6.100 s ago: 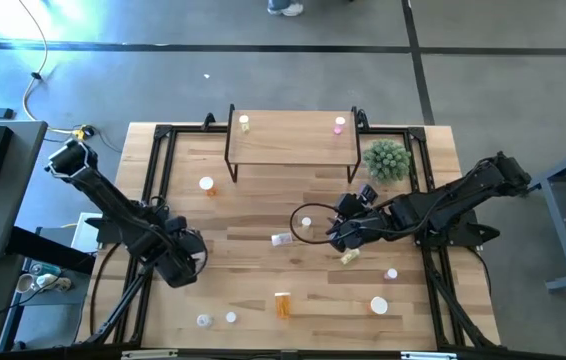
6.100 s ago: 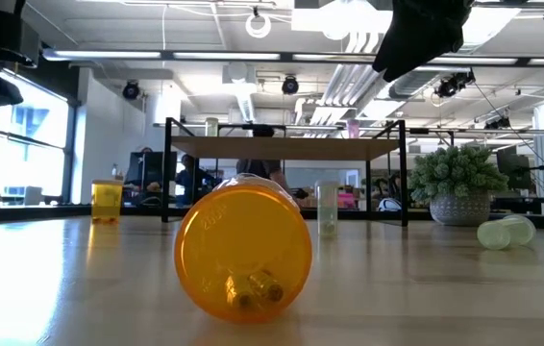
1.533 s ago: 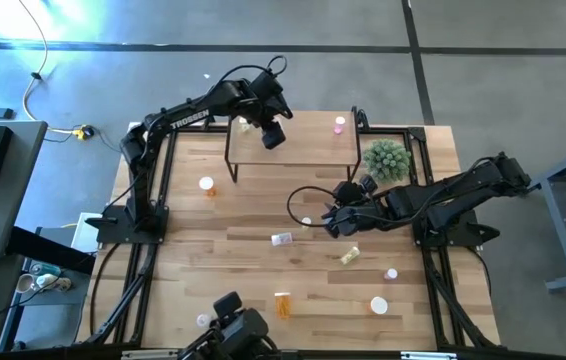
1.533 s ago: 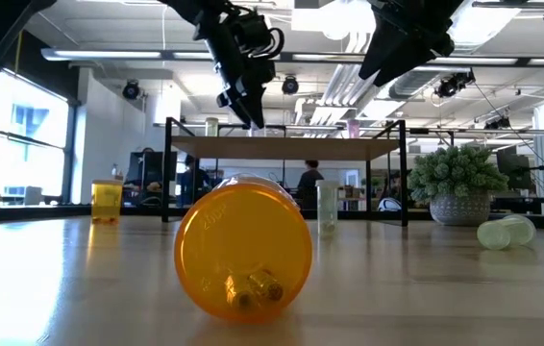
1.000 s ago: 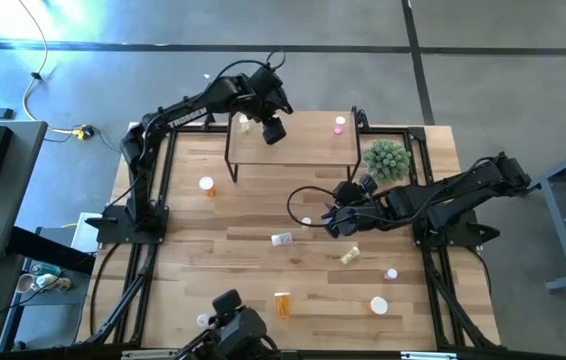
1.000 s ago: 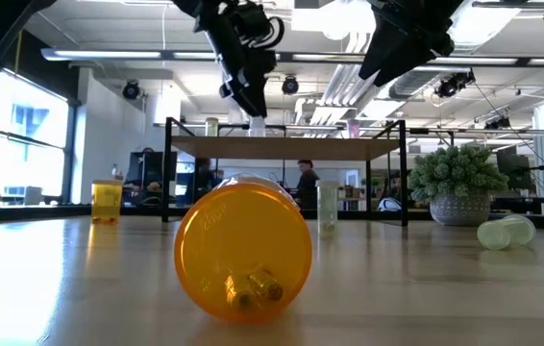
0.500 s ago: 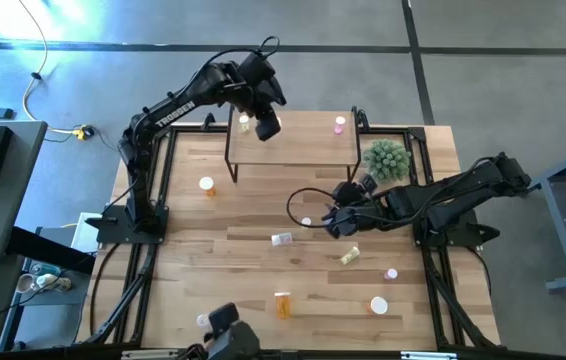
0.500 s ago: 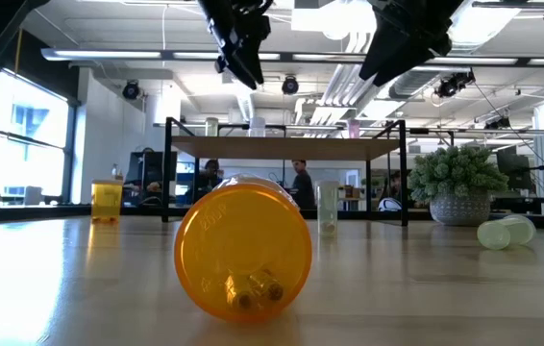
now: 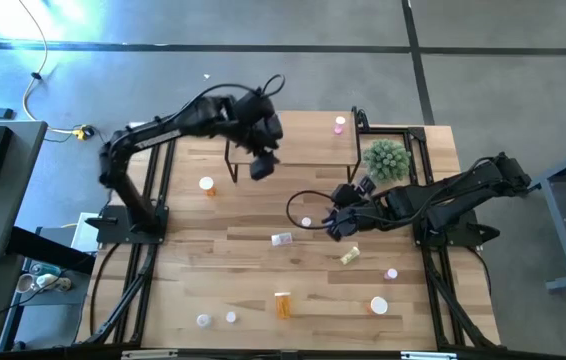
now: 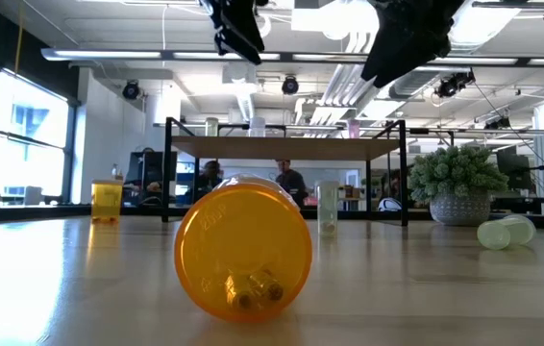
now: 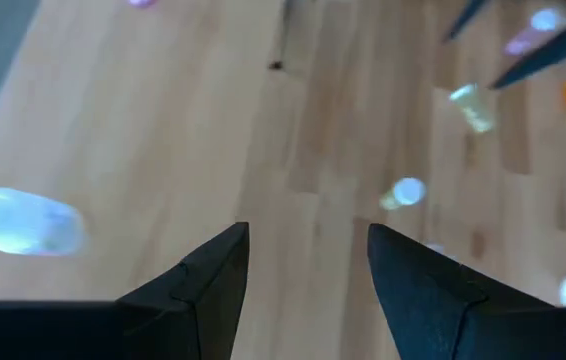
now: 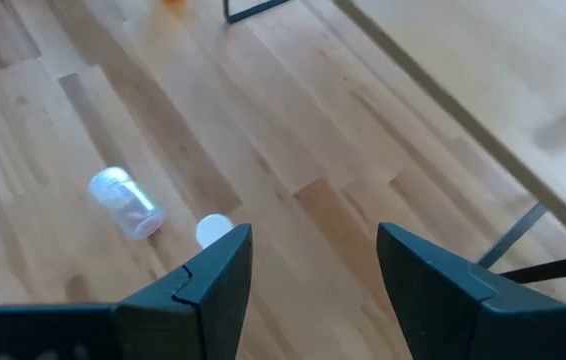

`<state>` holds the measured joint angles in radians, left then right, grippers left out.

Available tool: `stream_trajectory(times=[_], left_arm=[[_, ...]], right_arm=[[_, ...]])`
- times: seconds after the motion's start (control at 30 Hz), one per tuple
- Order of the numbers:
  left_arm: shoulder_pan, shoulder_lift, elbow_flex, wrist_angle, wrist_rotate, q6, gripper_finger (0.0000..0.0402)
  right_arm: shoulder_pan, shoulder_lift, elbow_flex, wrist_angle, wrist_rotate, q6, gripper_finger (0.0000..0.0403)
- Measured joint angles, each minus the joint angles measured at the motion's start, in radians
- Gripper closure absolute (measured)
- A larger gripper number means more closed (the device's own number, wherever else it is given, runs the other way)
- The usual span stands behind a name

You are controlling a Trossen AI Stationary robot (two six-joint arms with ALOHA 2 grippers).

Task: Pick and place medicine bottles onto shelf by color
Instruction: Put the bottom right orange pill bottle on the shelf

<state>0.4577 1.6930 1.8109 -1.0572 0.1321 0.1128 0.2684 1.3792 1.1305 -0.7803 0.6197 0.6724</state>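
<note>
The shelf (image 9: 303,150) stands at the table's far edge. On its top stand a pink bottle (image 9: 339,124) and, in the low view, two pale bottles (image 10: 258,125) (image 10: 212,125). My left gripper (image 9: 260,165) hangs open and empty above the shelf's near left part, its fingers (image 11: 213,270) apart. My right gripper (image 9: 335,222) is open and empty above the table's middle. Below it lie a clear bottle (image 12: 125,203) on its side and a white-capped bottle (image 12: 213,230). Other medicine bottles are scattered on the table.
A green spiky plant (image 9: 386,160) stands right of the shelf. On the table are an orange bottle (image 9: 206,184) at the left, a yellow-green one (image 9: 350,256) on its side, a pink one (image 9: 391,273), an orange one (image 10: 243,252) lying near the front edge, and pale ones (image 9: 203,320).
My left gripper has risen from the pale bottle on the shelf's top and swung toward the table's near edge, turning as it went. That bottle stays upright on the shelf. My right arm has kept still.
</note>
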Motion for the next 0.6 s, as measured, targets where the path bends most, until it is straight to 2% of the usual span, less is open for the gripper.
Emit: stream_trajectory(times=[0.2,0.43,0.6], left_arm=[[-0.081,-0.158,-0.247,0.195,-0.029,-0.075,0.0206],[-0.183,-0.311,-0.565,0.45,-0.143,-0.149,0.0206],[-0.246,-0.392,-0.761,0.64,-0.156,-0.213,0.0206]], right_arm=[[0.0,0.0,0.0,0.007,-0.053,-0.006,0.0197],[0.003,0.0,0.0,0.0,-0.145,-0.04,0.0197],[0.022,0.0,0.0,-0.006,-0.24,-0.071,0.0197]])
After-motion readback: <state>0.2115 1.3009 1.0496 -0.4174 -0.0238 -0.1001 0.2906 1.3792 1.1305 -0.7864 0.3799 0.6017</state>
